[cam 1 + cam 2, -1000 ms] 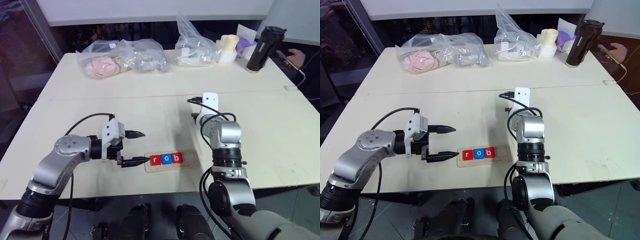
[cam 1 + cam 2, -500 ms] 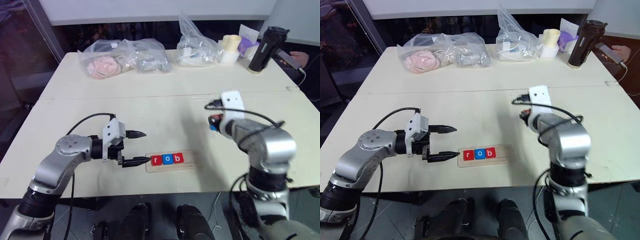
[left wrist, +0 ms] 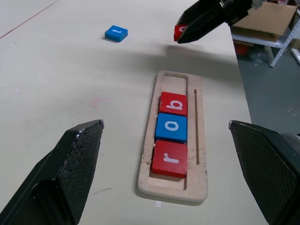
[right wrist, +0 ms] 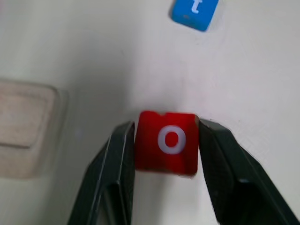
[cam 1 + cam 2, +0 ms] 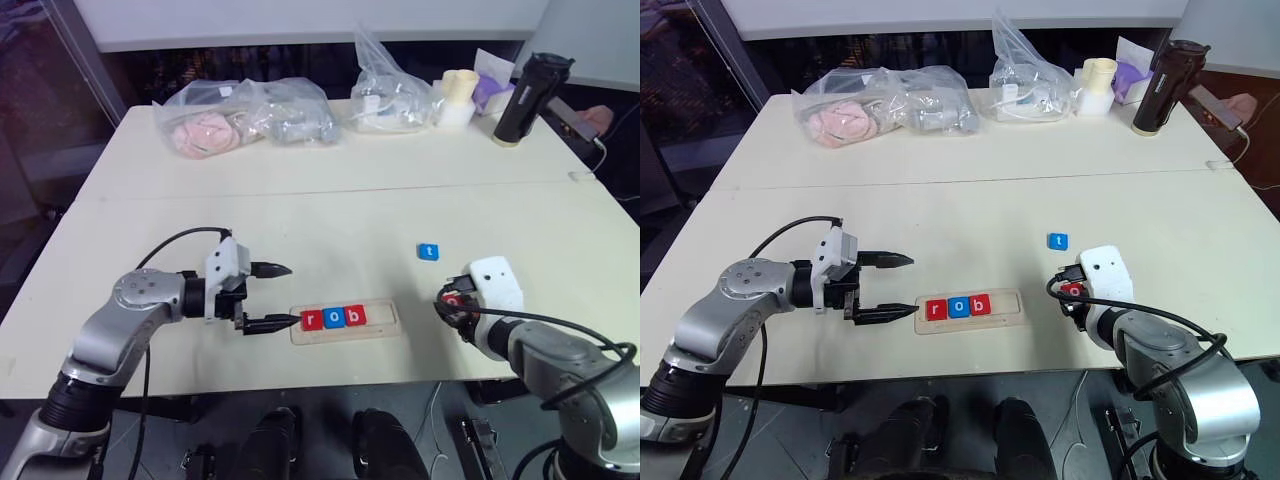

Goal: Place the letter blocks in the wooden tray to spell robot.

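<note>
Red "o" block (image 4: 168, 147) sits pinched in the right pincer (image 4: 166, 159), seemingly just above the worktop (image 5: 300, 200) near its front edge, right of the wooden tray (image 5: 345, 322); left pincer (image 5: 270, 297) spread at the tray's left end.

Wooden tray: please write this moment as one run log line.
wooden tray: r, o, b placed | right gripper: shut on red o block | blue t block: on table | left gripper: open

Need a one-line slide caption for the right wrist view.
Right gripper holds the red o block above the table, blue t block beyond.
</note>
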Available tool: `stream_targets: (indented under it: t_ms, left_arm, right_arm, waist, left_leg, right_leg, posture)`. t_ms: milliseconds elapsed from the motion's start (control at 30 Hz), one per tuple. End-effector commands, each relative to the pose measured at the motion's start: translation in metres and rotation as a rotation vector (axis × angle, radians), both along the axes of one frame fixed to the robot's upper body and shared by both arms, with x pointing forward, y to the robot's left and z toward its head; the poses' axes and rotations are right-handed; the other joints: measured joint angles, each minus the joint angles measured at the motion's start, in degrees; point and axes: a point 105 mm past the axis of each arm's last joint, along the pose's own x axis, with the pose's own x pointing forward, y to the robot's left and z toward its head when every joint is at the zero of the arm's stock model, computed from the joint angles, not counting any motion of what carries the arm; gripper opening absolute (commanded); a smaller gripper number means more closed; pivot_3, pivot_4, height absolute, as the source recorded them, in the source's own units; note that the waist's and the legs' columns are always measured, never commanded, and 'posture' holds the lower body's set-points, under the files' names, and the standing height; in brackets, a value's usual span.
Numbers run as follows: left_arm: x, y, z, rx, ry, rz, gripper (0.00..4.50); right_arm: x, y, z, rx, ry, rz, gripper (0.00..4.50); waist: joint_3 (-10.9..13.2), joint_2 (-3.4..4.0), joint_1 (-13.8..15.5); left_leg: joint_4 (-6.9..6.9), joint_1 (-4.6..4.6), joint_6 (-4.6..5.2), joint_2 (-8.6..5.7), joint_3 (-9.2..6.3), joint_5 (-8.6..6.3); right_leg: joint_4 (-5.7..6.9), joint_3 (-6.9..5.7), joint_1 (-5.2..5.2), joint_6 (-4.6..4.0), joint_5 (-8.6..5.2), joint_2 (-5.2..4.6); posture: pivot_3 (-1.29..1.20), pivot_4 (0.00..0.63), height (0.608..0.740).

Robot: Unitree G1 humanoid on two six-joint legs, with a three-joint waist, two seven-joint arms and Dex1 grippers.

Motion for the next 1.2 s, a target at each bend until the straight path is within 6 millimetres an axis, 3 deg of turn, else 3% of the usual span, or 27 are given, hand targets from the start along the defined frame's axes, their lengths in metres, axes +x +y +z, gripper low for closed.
stream_targets:
  t_ms: [33,233,433,533,667,800,1033,1200]
  left_arm:
    - [0.001,-0.005,0.009,-0.019,-0.041,-0.018,4.5]
    - [0.001,-0.004,0.009,-0.013,-0.042,-0.02,4.5]
    - [0.002,-0.003,0.01,-0.008,-0.043,-0.017,4.5]
    - [0.004,-0.003,0.01,-0.007,-0.046,-0.017,4.5]
    - [0.006,-0.004,0.011,-0.007,-0.054,-0.018,4.5]
    - [0.007,-0.004,0.012,-0.016,-0.053,-0.01,4.5]
    - [0.005,-0.003,0.013,-0.019,-0.056,0.003,4.5]
    - [0.004,-0.002,0.013,-0.019,-0.055,0.007,4.5]
  right_arm:
    - [-0.001,0.004,0.002,0.0,-0.012,0.005,1.42]
    - [0.007,0.002,0.007,-0.021,0.003,0.052,4.43]
    - [0.005,0.014,0.045,-0.14,-0.013,0.476,4.47]
    - [0.0,0.008,0.05,-0.195,0.003,0.661,4.47]
    - [0.001,-0.013,0.043,-0.327,-0.033,0.899,4.47]
    - [0.01,-0.042,0.025,-0.377,0.029,0.978,4.47]
    - [0.017,-0.056,-0.001,-0.358,0.103,1.041,4.47]
    - [0.02,-0.059,-0.009,-0.338,0.115,1.038,4.47]
  waist:
    - [0.0,0.0,0.0]
    - [0.0,0.0,0.0]
    - [0.0,0.01,0.0]
    - [0.0,-0.02,0.3]
    - [0.0,-0.05,0.8]
    - [0.0,-0.05,0.9]
    - [0.1,-0.04,1.3]
    - [0.1,-0.03,1.3]
  left_leg:
    - [0.0,-0.02,0.0,0.0,0.0,0.0]
    - [-0.01,-0.09,0.03,0.0,0.0,-0.01]
    - [-0.01,-0.12,0.13,0.0,-0.01,-0.07]
    - [-0.01,-0.12,0.29,0.01,-0.04,-0.17]
    - [0.07,-0.12,0.49,-0.02,0.03,-0.31]
    - [0.14,0.02,0.54,-0.04,0.09,-0.35]
    - [0.09,0.07,0.51,-0.02,0.07,-0.36]
    - [0.11,0.06,0.51,-0.03,0.07,-0.36]
  right_leg:
    - [-0.03,0.0,0.0,0.0,0.0,0.0]
    - [-0.19,-0.01,0.01,0.0,0.01,0.0]
    - [-0.42,-0.09,0.12,0.02,0.02,0.0]
    - [-0.65,-0.2,0.29,0.07,0.0,0.0]
    - [-0.83,-0.2,0.46,0.19,-0.04,-0.08]
    - [-0.98,-0.14,0.66,0.33,0.05,-0.1]
    - [-0.97,-0.13,0.65,0.28,0.05,-0.1]
    - [-0.98,-0.11,0.65,0.28,0.06,-0.11]
  posture:
    - [0.0,0.15,0.738]
    - [0.0,0.15,0.738]
    - [0.0,0.15,0.738]
    - [0.0,0.15,0.738]
    - [0.0,0.15,0.738]
    - [0.0,0.15,0.738]
    - [0.0,0.15,0.738]
    - [0.0,0.15,0.738]
